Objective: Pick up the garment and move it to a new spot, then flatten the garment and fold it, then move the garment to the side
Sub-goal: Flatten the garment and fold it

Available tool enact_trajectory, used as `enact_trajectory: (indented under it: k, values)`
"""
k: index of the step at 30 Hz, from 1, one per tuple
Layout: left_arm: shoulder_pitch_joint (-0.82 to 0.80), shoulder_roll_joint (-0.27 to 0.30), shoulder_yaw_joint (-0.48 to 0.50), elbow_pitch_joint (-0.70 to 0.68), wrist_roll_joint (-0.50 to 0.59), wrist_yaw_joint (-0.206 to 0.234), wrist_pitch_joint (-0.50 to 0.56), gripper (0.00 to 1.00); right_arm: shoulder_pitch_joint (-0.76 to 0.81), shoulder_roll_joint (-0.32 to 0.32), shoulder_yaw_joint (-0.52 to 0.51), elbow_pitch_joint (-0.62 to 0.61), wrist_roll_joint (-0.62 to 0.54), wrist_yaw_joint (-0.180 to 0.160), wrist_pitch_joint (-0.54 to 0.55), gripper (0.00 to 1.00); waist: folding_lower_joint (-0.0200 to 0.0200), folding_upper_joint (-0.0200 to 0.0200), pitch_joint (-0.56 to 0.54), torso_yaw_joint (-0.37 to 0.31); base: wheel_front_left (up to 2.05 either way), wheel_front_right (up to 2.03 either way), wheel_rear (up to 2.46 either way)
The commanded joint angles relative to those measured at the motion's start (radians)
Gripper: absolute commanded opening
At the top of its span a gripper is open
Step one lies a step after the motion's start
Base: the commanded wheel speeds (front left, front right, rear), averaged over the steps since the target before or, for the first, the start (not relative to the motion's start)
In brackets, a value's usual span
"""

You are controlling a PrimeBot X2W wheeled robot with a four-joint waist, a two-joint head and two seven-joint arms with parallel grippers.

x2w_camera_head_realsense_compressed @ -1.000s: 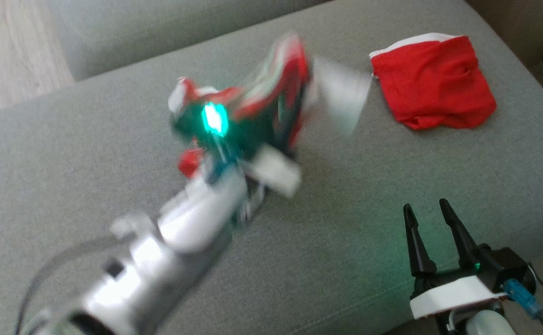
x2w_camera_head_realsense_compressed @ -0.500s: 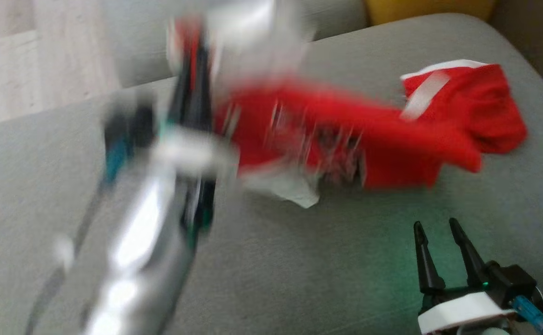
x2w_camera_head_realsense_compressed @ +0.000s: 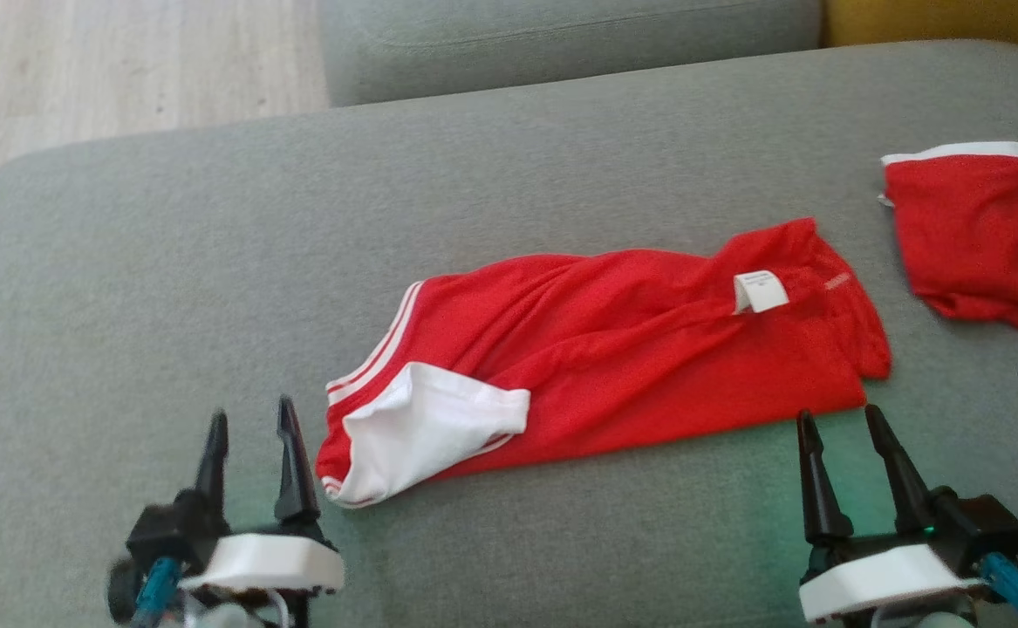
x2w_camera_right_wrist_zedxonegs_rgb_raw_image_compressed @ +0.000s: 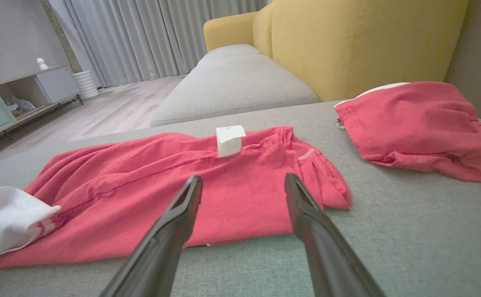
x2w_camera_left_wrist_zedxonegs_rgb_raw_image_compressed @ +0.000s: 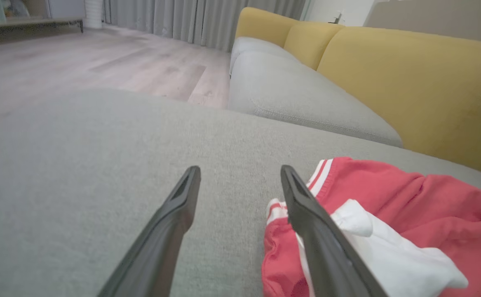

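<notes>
A red sports top with striped trim is lying stretched out and softly creased across the middle of a grey woven sofa cushion (x2w_camera_head_realsense_compressed: 168,288). Its white-striped end (x2w_camera_head_realsense_compressed: 378,349) is pointing toward the robot's left and its plain bottom hem toward the right. A white, stripe-edged part of the top is folded over at the striped end, and a small white label (x2w_camera_head_realsense_compressed: 760,291) is standing folded near the bottom hem. The left gripper (x2w_camera_head_realsense_compressed: 251,410) is hovering just beside the striped end, its two long, dark, tapering fingers spread wide and holding nothing. The right gripper (x2w_camera_head_realsense_compressed: 839,413) is sitting just short of the bottom hem corner, likewise spread wide and empty. A second red garment (x2w_camera_head_realsense_compressed: 980,235) with a white edge is lying rumpled farther right, apart from the top. Another grey cushion (x2w_camera_head_realsense_compressed: 561,35), mustard-yellow backrests (x2w_camera_left_wrist_zedxonegs_rgb_raw_image_compressed: 409,78) and pale wood flooring (x2w_camera_head_realsense_compressed: 125,61) are showing beyond.
</notes>
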Motion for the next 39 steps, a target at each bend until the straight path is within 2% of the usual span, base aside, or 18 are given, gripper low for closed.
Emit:
enact_trajectory:
  k: [1, 2, 5, 8, 13, 18, 28, 29, 31, 39]
  values:
    - [-0.023, 0.042, 0.035, -0.083, 0.097, -0.001, -0.008, 1.00, -0.032, -0.006, 0.027, -0.035, -0.011, -0.001, -0.004, 1.00, 0.0000, 0.0000, 0.010, 0.021, 0.00, 0.00, 0.00]
    - [-0.023, 0.042, 0.035, -0.083, 0.097, -0.001, -0.008, 1.00, -0.032, -0.006, 0.027, -0.035, -0.011, -0.001, -0.004, 1.00, 0.0000, 0.0000, 0.010, 0.021, 0.00, 0.00, 0.00]
    - [-0.038, 0.085, -0.022, -0.131, 0.217, -0.039, -0.008, 1.00, -0.041, -0.006, 0.031, -0.035, -0.013, -0.001, -0.004, 1.00, 0.0000, 0.0000, 0.020, 0.025, 0.00, 0.00, 0.00]
    - [-0.059, 0.121, -0.100, -0.114, 0.324, -0.060, -0.008, 1.00, -0.048, -0.006, 0.037, -0.034, -0.012, -0.001, -0.004, 1.00, 0.0000, 0.0000, 0.027, 0.023, 0.00, 0.00, 0.00]
    - [-0.128, 0.154, -0.185, -0.039, 0.461, -0.036, 0.027, 1.00, -0.053, -0.006, 0.041, -0.030, -0.009, -0.001, -0.004, 1.00, 0.0000, 0.0000, 0.039, 0.011, 0.00, 0.00, 0.00]
    - [-0.191, 0.155, -0.221, 0.016, 0.506, -0.035, 0.068, 1.00, -0.060, -0.006, 0.045, -0.028, -0.008, -0.001, -0.004, 1.00, 0.0000, 0.0000, 0.051, -0.005, 0.00, 0.00, 0.00]
    - [-0.237, 0.156, -0.226, 0.091, 0.493, -0.041, 0.098, 1.00, -0.069, -0.006, 0.037, -0.027, -0.015, -0.001, -0.004, 1.00, 0.0000, 0.0000, 0.064, -0.032, 0.00, 0.00, 0.00]
    - [-0.240, 0.157, -0.225, 0.090, 0.492, -0.037, 0.087, 0.54, -0.069, -0.006, 0.036, -0.027, -0.016, -0.001, -0.004, 1.00, 0.0000, 0.0000, 0.066, -0.032, 0.00, 0.00, 0.00]
    - [-0.249, 0.157, -0.226, 0.083, 0.494, -0.029, 0.061, 0.00, -0.069, -0.006, 0.032, -0.029, -0.018, -0.001, -0.004, 1.00, 0.0000, 0.0000, 0.069, -0.030, 0.00, 0.00, 0.00]
    - [-0.257, 0.149, -0.232, 0.018, 0.482, -0.009, 0.007, 0.00, -0.097, -0.024, 0.007, -0.011, -0.027, -0.001, -0.004, 1.00, 0.0000, 0.0000, 0.070, 0.020, 0.00, 0.00, 0.00]
